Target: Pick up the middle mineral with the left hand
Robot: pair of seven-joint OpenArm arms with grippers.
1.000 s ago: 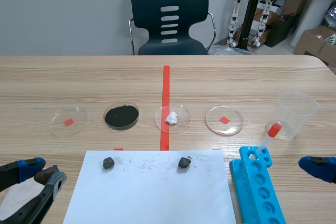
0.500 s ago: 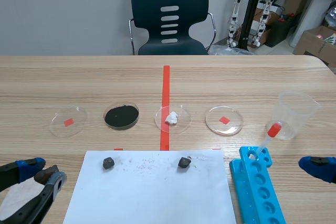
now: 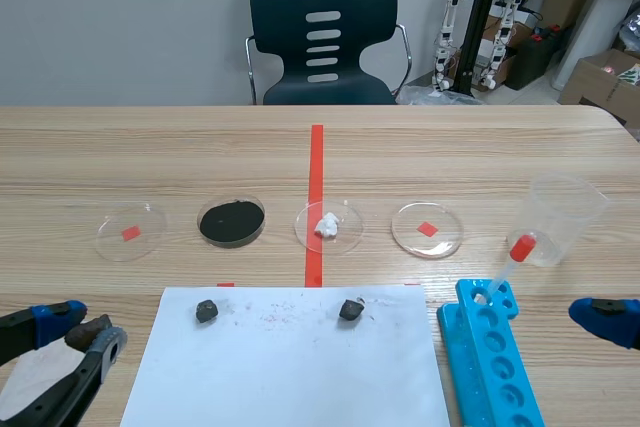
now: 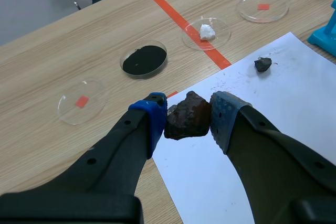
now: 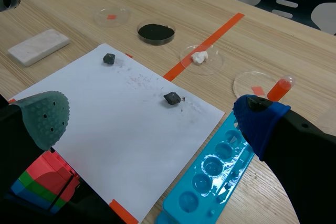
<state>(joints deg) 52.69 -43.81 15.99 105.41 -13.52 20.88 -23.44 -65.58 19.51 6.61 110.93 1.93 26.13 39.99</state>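
Wooden table [image 3: 500, 147], white sheet [image 3: 290, 377] at its 6 o'clock. Left gripper [image 4: 188, 120] off sheet's 10 o'clock corner, pads clamped on reddish-brown mineral [image 4: 187, 117], apparently clear of table. Dark stone [image 3: 207, 310] at sheet's 11 o'clock, second dark stone [image 3: 350, 309] at 1 o'clock. Right gripper [image 5: 152, 116] fingers spread wide, empty. Technique: keep squeeze steady, raise straight; irregular rock may pivot between pads.

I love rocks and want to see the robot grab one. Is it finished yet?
Yes. Done: the fingers of the left gripper are shut on a reddish-brown mineral, held up off the table. Two dark minerals lie untouched on the white paper. Left: nothing obvious. Whether it was the middle one, I cannot tell.
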